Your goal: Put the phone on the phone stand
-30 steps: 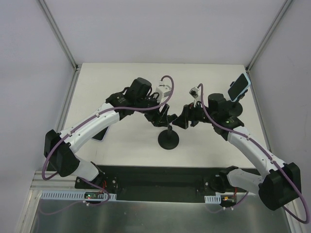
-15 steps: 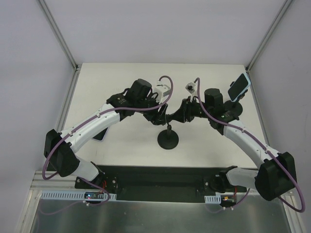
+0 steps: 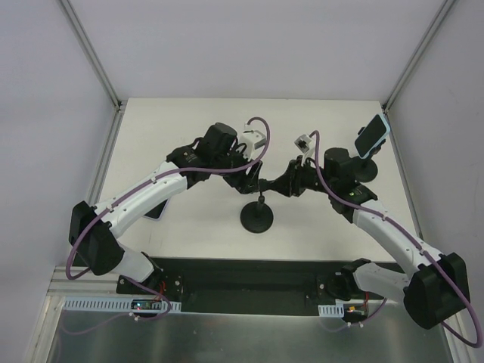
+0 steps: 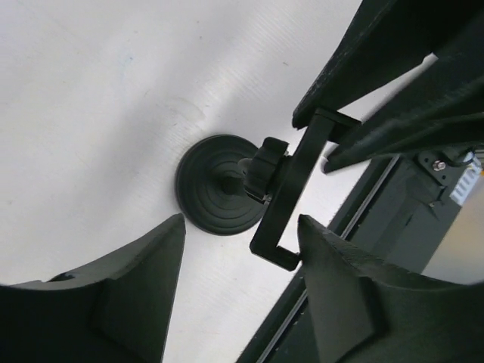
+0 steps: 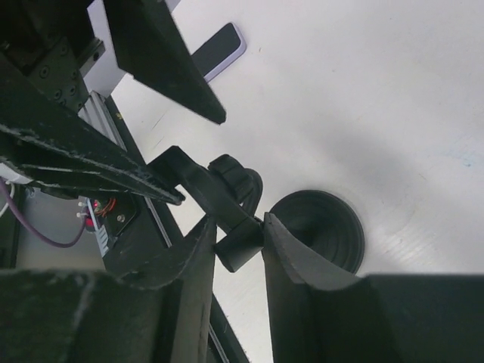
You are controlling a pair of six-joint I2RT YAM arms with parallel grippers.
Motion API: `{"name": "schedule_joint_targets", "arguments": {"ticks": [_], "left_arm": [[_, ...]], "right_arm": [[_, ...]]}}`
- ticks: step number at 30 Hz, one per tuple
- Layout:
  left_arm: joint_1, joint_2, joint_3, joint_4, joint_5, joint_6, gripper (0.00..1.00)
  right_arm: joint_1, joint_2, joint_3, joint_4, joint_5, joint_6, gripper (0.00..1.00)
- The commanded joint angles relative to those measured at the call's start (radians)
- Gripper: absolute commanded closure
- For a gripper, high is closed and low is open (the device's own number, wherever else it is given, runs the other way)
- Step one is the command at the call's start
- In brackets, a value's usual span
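Note:
The black phone stand (image 3: 257, 218) stands at the table's middle, round base down and clamp bracket (image 4: 291, 189) on top. My right gripper (image 5: 239, 227) is shut on one end of that bracket (image 5: 238, 246). My left gripper (image 4: 242, 223) is open around the bracket's other end, with one fingertip (image 4: 306, 227) touching it. In the top view both grippers, left (image 3: 253, 181) and right (image 3: 274, 186), meet above the stand. A dark phone (image 3: 155, 209) lies flat at the left, partly under my left arm. It also shows in the right wrist view (image 5: 219, 49).
A second phone with a light blue case (image 3: 372, 136) sits tilted on another stand at the back right, near the right wall. The black mounting rail (image 3: 249, 276) runs along the table's near edge.
The stand's base has slid slightly left. My right gripper stayed beside the left gripper.

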Motion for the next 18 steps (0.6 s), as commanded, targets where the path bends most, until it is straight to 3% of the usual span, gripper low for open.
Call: {"name": "schedule_joint_targets", "arguments": {"ticks": [1, 2, 3, 4, 7, 13, 18], "left_arm": [[0.011, -0.017, 0.028, 0.006, -0.071, 0.014, 0.31], [0.014, -0.025, 0.022, 0.004, -0.072, 0.008, 0.22], [0.017, -0.049, 0.019, 0.004, -0.069, 0.005, 0.16], [0.032, -0.064, 0.013, 0.004, -0.066, -0.005, 0.11], [0.09, -0.138, -0.021, 0.001, -0.052, -0.041, 0.05], [0.296, -0.287, -0.11, -0.006, -0.111, -0.154, 0.02], [0.705, -0.276, -0.194, -0.052, -0.151, -0.338, 0.01]], "right_arm": [[0.025, -0.04, 0.006, 0.095, -0.039, 0.047, 0.57], [0.025, -0.04, 0.01, 0.095, -0.037, 0.05, 0.38], [0.026, -0.04, 0.012, 0.095, -0.03, 0.053, 0.31], [0.028, -0.043, 0.015, 0.09, -0.019, 0.058, 0.16], [0.026, -0.058, 0.041, 0.043, 0.012, 0.041, 0.01], [0.022, -0.138, 0.076, -0.037, 0.108, 0.012, 0.04], [-0.001, -0.178, 0.086, -0.065, 0.121, 0.003, 0.04]]}}
